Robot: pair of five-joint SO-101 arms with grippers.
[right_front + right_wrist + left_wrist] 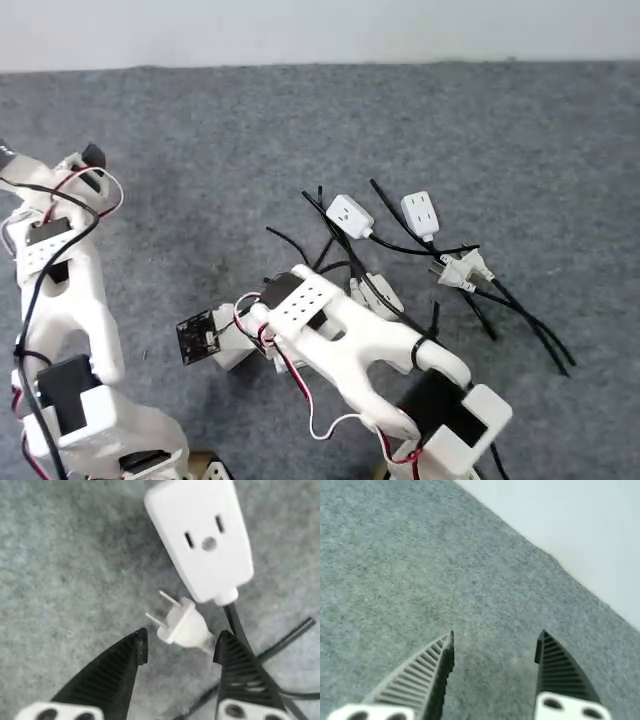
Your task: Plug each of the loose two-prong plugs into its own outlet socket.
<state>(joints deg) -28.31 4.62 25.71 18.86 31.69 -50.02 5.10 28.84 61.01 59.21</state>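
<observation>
From above, the grey tabletop point(200, 130) holds a first outlet socket point(348, 214) and a second outlet socket point(420, 213). They lie side by side at about 1 o'clock from the middle. A loose plug point(460, 270) lies near the second one, at about 4 o'clock from it, and its prongs are in nothing yet. Black cords point(520, 320) trail off toward 4 o'clock. The right arm point(340, 330) leans in toward the sockets, I think because that is where the work is. The left arm point(60, 260) stands at the 9 o'clock edge, well apart, likely to keep out of the way.

The left wrist camera shows the left end effector point(496, 636) spread wide with nothing in it, above bare grey tabletop.

The right wrist camera shows the right end effector point(182, 637) partly open. A small plug point(182, 625) lies on the tabletop between its fingers, not gripped. The plug's prongs point out to the side, not at the big white socket point(200, 535) just beside it (this is neither the first nor the second one). The fingers seem set on both sides of the plug so they can squeeze it.
</observation>
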